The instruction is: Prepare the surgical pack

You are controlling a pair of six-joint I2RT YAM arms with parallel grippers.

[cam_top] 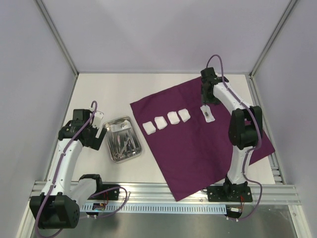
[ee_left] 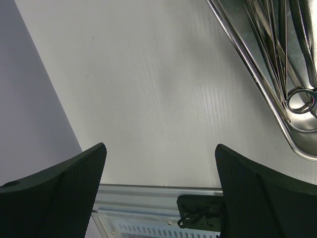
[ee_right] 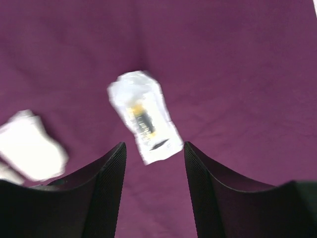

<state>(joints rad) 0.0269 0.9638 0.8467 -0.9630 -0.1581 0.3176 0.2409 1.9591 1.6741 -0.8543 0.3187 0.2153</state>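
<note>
Found the right gripper (ee_right: 153,148) parted and holding nothing over the purple cloth (ee_right: 237,74), with a small clear packet (ee_right: 142,123) lying just ahead of its fingertips, likely laid there to join the gauze pads (cam_top: 173,117). Noted the left gripper (ee_left: 159,147) spread wide and empty, with the steel tray (ee_left: 255,74) ahead to its right.

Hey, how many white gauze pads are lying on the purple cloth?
4, in one row on the purple cloth: leftmost gauze pad, next, third, rightmost. None looks hidden.
</note>
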